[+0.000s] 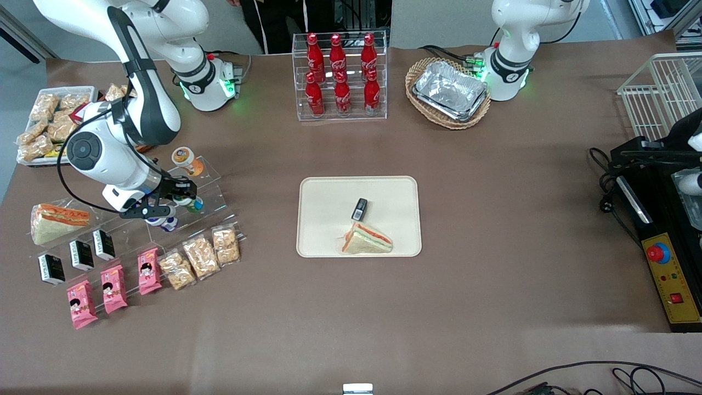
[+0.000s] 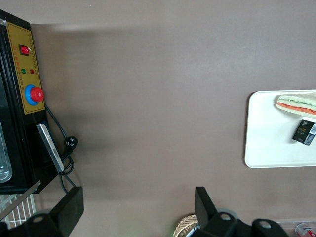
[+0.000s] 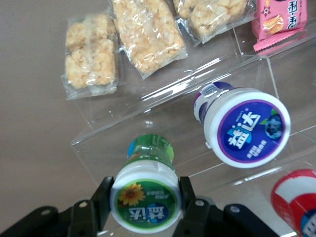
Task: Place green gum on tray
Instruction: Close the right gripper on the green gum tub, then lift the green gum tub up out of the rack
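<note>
The green gum (image 3: pixel 144 200) is a small bottle with a white-rimmed green lid. It lies at a step of the clear acrylic rack (image 3: pixel 163 94), toward the working arm's end of the table. My right gripper (image 3: pixel 144 192) is shut on its lid, with one black finger (image 3: pixel 104 195) pressed against each side. In the front view the gripper (image 1: pixel 188 198) hangs over the rack with the green gum (image 1: pixel 194 205) just showing between the fingers. The cream tray (image 1: pixel 321 192) lies at the table's middle, well apart from the gripper, and also shows in the left wrist view (image 2: pixel 266 138).
A blue-lidded bottle (image 3: pixel 247 127) lies beside the green one. An orange-lidded bottle (image 1: pixel 184 157) stands higher on the rack. Snack packs (image 3: pixel 143 34) lie on the front step of the rack. A sandwich (image 1: pixel 366 240) and a black pack (image 1: pixel 359 208) are on the tray.
</note>
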### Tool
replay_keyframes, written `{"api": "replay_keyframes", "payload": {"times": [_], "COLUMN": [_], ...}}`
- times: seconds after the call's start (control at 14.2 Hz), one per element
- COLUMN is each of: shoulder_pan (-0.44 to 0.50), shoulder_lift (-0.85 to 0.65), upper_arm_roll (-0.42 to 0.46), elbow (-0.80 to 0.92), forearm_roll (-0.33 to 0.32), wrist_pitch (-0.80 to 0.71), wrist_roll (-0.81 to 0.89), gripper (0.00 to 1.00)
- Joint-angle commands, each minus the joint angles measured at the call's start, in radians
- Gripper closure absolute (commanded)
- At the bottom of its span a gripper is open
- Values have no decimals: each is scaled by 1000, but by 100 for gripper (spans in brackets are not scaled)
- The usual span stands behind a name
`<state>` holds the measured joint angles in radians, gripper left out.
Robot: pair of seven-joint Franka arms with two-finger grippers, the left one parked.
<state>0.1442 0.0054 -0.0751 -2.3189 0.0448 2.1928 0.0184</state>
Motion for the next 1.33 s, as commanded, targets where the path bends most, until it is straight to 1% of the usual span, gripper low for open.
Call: {"api": "replay_keyframes", "payload": {"times": [0.0,0.28,0.56,0.77,0.84,0.98,1.12,1.26], "shoulder_pan": [5,3,3,2,3,24,98,197], "shoulder_lift": [-33,-15,2,86,106,104,103,103], "upper_arm_roll": [-3,-3,-6,-8,-3,-3,-2,-2], "elbow": [163,447,665,881,926,932,932,929], "forearm_roll": [17,20,41,38,40,67,73,78], "wrist_pitch": [-247,-581,-795,-970,-1004,-1010,-1007,-998], "wrist_roll": [-12,-12,-6,-9,-2,27,137,280], "gripper": [82,82,81,81,81,81,81,81]}}
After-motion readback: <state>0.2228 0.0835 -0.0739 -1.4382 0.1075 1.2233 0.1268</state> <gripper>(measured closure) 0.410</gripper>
